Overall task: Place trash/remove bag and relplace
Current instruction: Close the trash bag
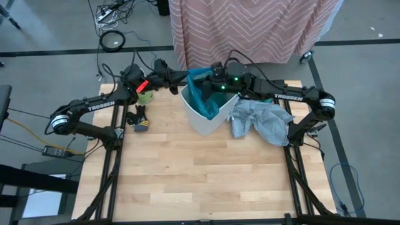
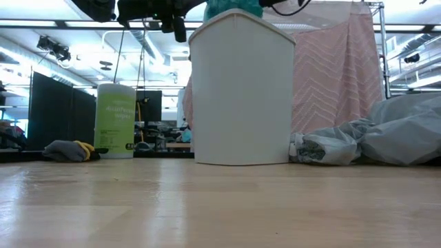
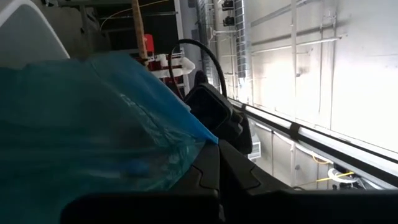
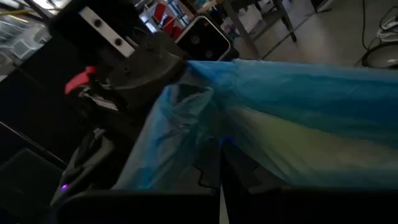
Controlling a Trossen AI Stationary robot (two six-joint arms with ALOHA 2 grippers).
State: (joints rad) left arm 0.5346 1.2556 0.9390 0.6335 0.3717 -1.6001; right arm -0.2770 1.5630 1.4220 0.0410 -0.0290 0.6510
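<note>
On the bench (image 1: 187, 175), a white bin (image 1: 205, 112) stands at the far middle, a grey bag (image 1: 262, 122) slumped just beside it. Over the bin's far rim both arms meet: the left tool (image 1: 182, 77) and right tool (image 1: 209, 80) are each clenched on the teal bag (image 1: 203, 97), which hangs between them into the bin. Lifting likely means straight up; both are equally near.

A small white plastic bin (image 1: 203, 115) stands at the wooden worktop's (image 1: 200, 169) back, a crumpled grey plastic bag (image 1: 262, 122) to its right, a green canister (image 1: 147, 97) to its left.
</note>
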